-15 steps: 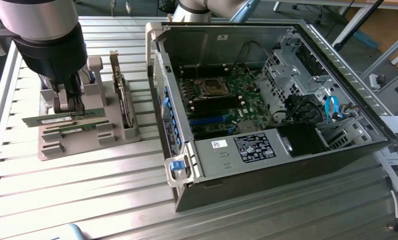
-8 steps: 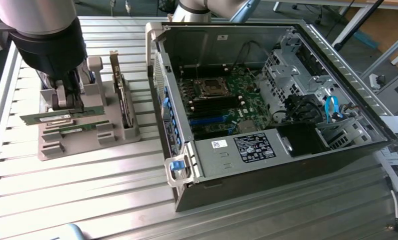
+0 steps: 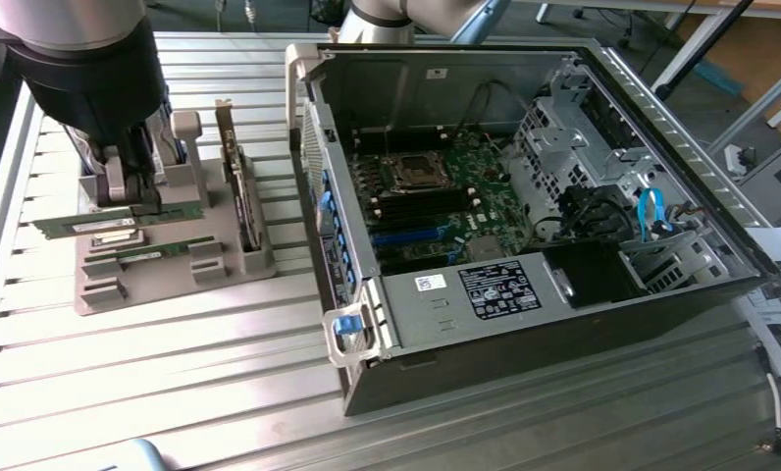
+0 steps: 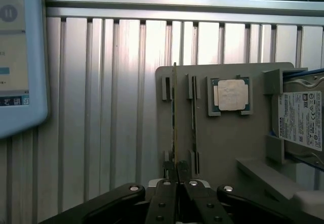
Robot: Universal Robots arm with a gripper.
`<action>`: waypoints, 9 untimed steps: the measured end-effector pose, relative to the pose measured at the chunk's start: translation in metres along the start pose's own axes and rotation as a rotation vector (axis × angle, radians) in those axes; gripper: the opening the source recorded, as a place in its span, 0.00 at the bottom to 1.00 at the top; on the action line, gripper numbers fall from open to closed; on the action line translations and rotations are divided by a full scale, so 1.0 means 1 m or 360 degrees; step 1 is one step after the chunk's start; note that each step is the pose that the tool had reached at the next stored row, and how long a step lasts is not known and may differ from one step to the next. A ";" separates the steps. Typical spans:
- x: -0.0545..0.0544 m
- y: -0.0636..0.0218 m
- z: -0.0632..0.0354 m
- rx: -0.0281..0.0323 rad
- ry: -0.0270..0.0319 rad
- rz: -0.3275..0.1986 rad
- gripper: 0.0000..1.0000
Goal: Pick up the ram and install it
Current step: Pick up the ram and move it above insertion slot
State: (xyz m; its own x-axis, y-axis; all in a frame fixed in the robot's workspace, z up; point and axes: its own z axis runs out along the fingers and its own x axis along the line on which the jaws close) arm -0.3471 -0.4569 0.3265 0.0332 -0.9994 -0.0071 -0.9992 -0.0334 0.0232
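1. The pincer (image 4: pixel 176 176) is closed almost all the way. Its two fingertips pinch the ram near its middle, and the thin green edge runs straight out from between them.
2. In the exterior view the pincer (image 3: pixel 144 203) hangs from the arm (image 3: pixel 83 59) in the upper left of the frame. The ram (image 3: pixel 87 225) reaches from it toward the exterior view's left, low over the grey holder (image 3: pixel 240 263). It has come clear of its slot.
3. A second green stick (image 3: pixel 148 253) sits in the holder just beside the ram, parallel to it.
4. On the same holder the wrist view shows a processor chip (image 4: pixel 230 95) lying flat in a square recess, with a hard drive (image 4: pixel 301 120) beyond it.
5. A dark expansion card (image 3: pixel 240 196) stands upright along the holder's side toward the exterior view's right.
6. The open computer case (image 3: pixel 522 343) takes up the centre and right of the exterior view, well apart from the ram, with its motherboard (image 3: pixel 449 191) exposed.
7. Holder and case rest on a ribbed metal worktop (image 3: pixel 168 383). A pale-framed screen (image 4: pixel 20 57) shows at the edge of the wrist view.
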 end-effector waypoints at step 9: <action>0.000 0.0002 -0.0095 0.00002 -0.00001 0.0000 0.12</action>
State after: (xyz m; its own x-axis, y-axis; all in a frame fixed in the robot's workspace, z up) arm -0.3471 -0.4569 0.3360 0.0332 -0.9994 -0.0072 -0.9992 -0.0334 0.0230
